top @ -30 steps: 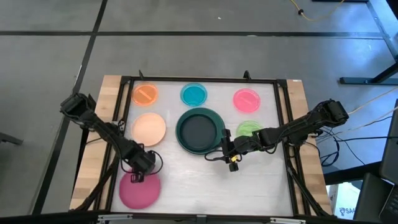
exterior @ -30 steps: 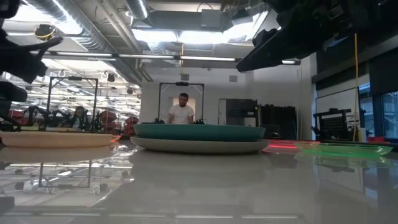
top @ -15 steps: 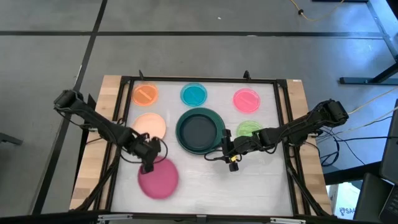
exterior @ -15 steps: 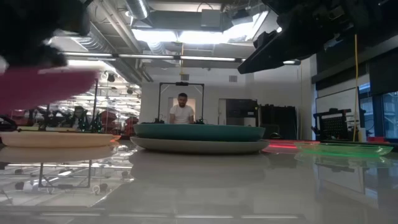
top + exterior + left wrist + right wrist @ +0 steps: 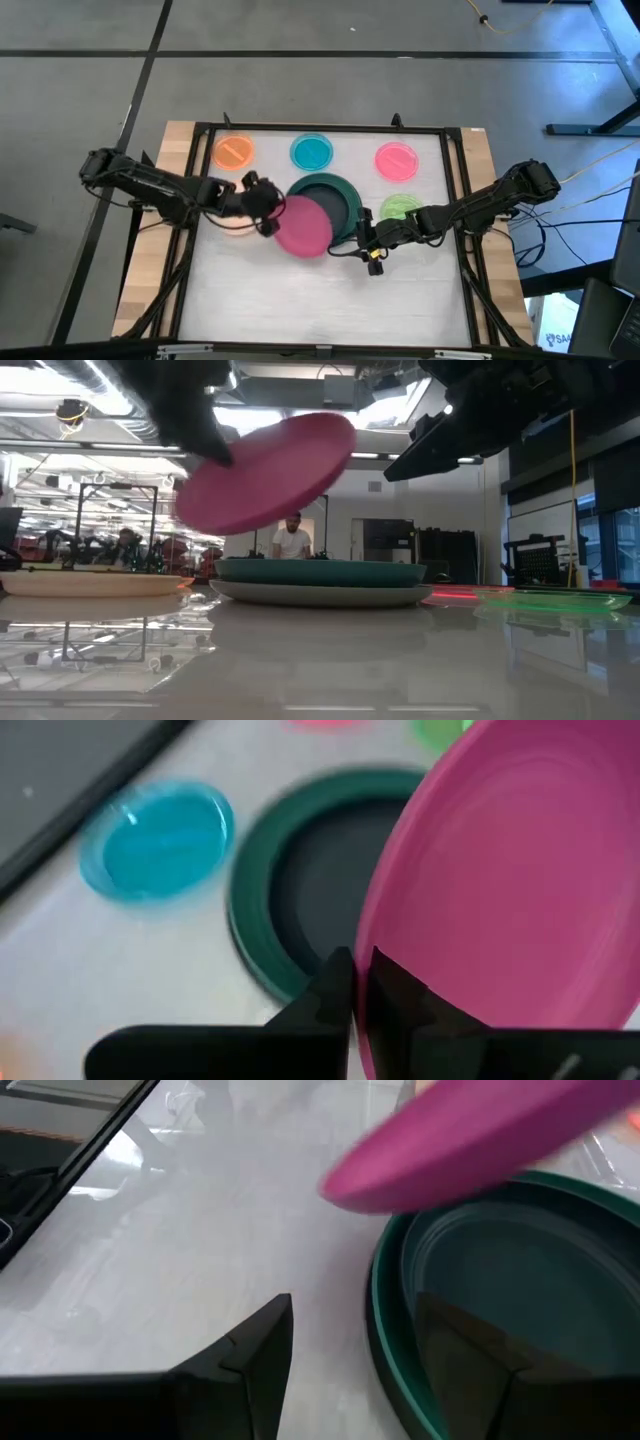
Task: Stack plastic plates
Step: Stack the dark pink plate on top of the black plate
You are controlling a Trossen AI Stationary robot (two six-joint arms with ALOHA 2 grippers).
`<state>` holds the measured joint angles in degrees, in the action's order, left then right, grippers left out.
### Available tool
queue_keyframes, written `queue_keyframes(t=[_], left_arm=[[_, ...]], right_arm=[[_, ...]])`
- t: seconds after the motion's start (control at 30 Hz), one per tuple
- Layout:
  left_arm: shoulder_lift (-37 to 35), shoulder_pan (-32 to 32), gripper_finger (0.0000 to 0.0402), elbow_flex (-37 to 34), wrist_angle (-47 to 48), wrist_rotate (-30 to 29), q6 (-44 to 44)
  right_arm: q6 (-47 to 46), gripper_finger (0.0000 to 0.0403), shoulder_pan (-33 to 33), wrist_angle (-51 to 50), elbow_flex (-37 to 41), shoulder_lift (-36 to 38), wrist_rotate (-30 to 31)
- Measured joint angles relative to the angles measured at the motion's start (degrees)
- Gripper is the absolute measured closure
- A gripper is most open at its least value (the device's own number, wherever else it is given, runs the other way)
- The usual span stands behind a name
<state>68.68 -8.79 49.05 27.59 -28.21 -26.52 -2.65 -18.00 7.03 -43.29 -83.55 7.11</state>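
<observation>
My left gripper (image 5: 267, 212) is shut on the large magenta plate (image 5: 303, 226), held in the air over the near-left part of the stack. That stack (image 5: 320, 582) is a teal-green plate (image 5: 345, 190) with a black plate (image 5: 335, 200) inside it, on a grey one (image 5: 320, 595). My right gripper (image 5: 363, 240) is open at the stack's near-right rim, one finger outside and one over the inside (image 5: 355, 1305). Small orange (image 5: 233, 152), blue (image 5: 312, 152) and pink (image 5: 396, 160) plates lie along the far side. The green plate (image 5: 402, 205) and the peach plate (image 5: 232, 226) lie flat beside the stack. My left gripper pinches the magenta plate's rim (image 5: 385, 925) on its left side between the two fingers (image 5: 335, 990), one on each face. The fingers come from the table's left. The plate is lifted clear and tilted, its free right side higher (image 5: 340, 435) than the held side.
The table's black frame (image 5: 455, 200) runs along its edges. The near half of the white tabletop (image 5: 320, 300) is bare. A person (image 5: 293, 540) stands far back in the room behind the table.
My left gripper has lifted the magenta plate off the near-left part of the table and carried it up, toward the right and the far edge, to above the stack. The plate has tipped from flat to tilted. The right arm has kept still.
</observation>
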Motion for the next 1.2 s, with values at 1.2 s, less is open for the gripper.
queue_keyframes(t=[1.2], left_arm=[[7.6, 13.2, 0.0346, -21.9, -45.4, 8.1, 4.4]], right_arm=[[-3.0, 0.0205, 0.0, -1.6, 0.0, 0.0, 7.8]])
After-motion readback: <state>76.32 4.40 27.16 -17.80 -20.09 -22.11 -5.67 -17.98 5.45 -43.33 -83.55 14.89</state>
